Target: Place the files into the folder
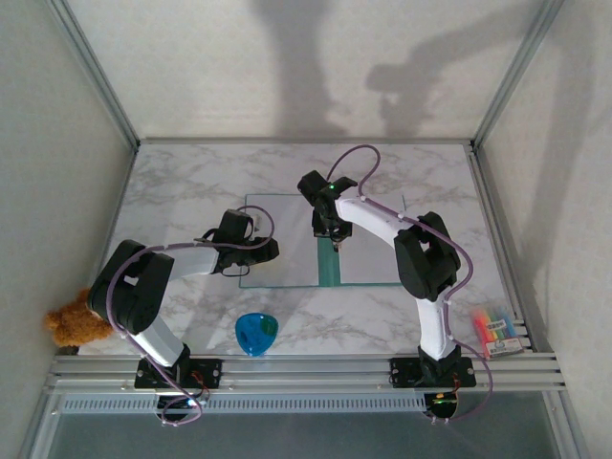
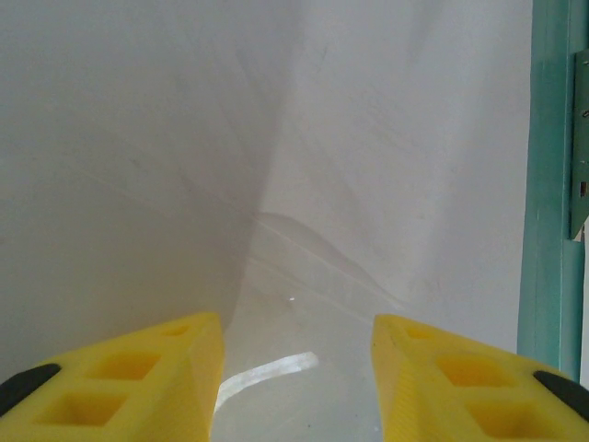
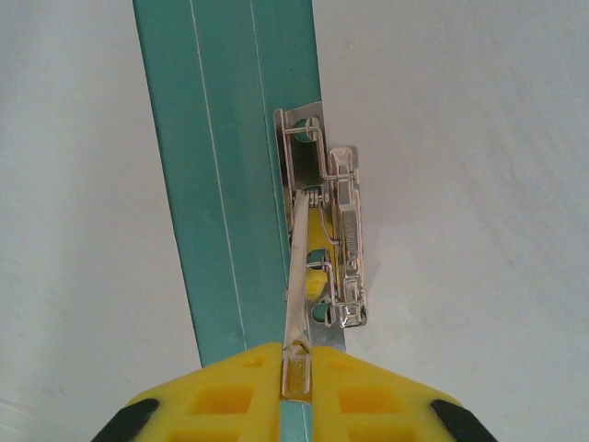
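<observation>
Right gripper tight around clip lever — left gripper apart above files

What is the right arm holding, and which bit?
The metal clip on the folder, pinched at the tip of its thin lever by the right end effector.

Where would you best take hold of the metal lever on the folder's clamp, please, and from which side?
Grip the lever at its free end, the slim bar sticking out from the clamp beside the teal spine. Come from that end, in line with the spine, one finger on each side, since the bar is narrow and long. The right hand is shut on it just so.
</observation>
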You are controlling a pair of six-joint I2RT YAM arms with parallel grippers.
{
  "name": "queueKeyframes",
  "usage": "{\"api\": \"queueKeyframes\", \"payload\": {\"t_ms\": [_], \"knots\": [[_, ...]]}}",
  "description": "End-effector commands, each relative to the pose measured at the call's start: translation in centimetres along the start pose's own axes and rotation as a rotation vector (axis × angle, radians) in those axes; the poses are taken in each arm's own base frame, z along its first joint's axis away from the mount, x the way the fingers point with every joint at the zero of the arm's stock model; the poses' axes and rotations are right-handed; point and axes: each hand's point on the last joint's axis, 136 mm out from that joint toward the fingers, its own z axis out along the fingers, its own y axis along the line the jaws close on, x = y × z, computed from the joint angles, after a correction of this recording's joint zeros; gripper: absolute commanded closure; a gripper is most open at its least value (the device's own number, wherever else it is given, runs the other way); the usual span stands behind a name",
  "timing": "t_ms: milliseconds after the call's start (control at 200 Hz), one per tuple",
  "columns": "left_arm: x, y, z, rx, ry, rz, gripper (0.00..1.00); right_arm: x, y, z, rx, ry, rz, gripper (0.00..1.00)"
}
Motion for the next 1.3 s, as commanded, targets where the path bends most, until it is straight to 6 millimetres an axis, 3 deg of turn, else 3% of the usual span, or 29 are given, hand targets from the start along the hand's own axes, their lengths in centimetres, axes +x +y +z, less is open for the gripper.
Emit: {"api": "queueKeyframes", "payload": {"t_ms": [0, 1297], "knots": [[2.4, 2.1, 0.8, -0.084, 0.086, -0.019, 0.52, 1.0, -0.7, 0.5, 0.038, 0.027, -0.02, 0.87], [3.2, 2.8, 1.4, -0.107, 0.121, -0.024, 0.53, 3.8, -2.6, 2.9, 0.116, 0.113, -0.077, 0.94]]}}
